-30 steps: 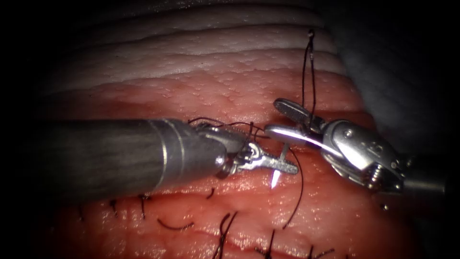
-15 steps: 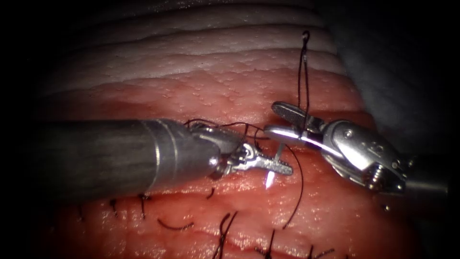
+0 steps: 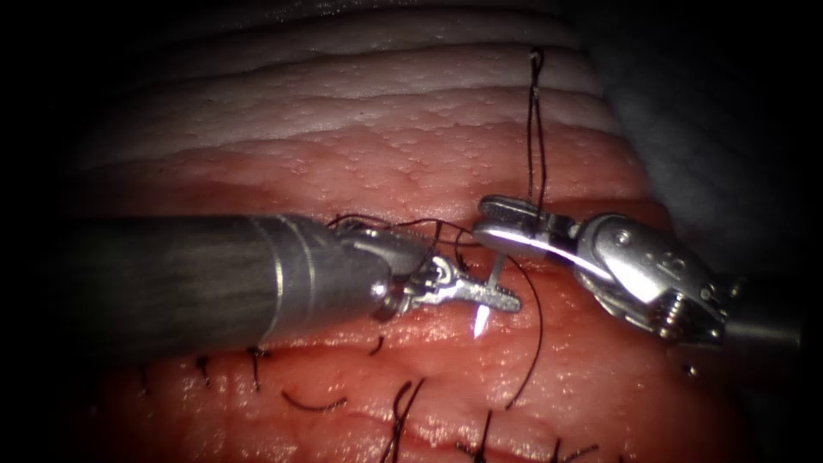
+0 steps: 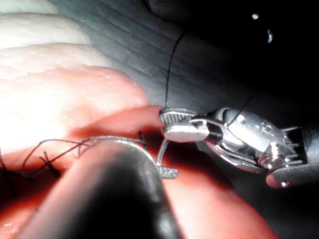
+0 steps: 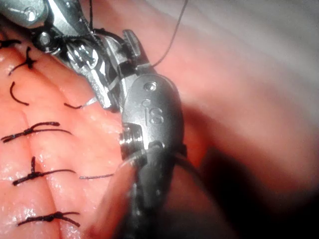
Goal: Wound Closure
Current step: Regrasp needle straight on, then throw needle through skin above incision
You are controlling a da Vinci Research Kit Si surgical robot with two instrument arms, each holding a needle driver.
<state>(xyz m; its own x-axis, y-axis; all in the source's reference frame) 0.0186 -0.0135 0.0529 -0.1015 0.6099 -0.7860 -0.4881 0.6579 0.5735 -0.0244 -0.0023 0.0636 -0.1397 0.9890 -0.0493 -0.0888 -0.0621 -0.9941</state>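
Left tool (image 3: pixel 489 297) has its jaws clamped on the needle (image 3: pixel 490 296) near mid-curve; the bright needle tip points down toward the near edge of the tissue (image 3: pixel 360 163), free of it. Cut thread ends (image 3: pixel 313 403) and tied stitches (image 5: pixel 40 130) lie along the near edge. Right tool (image 3: pixel 501 225), just beyond, has its jaws nearly together at the needle's upper end, grip unclear. Thread (image 3: pixel 535 129) runs from there toward the tissue's far edge.
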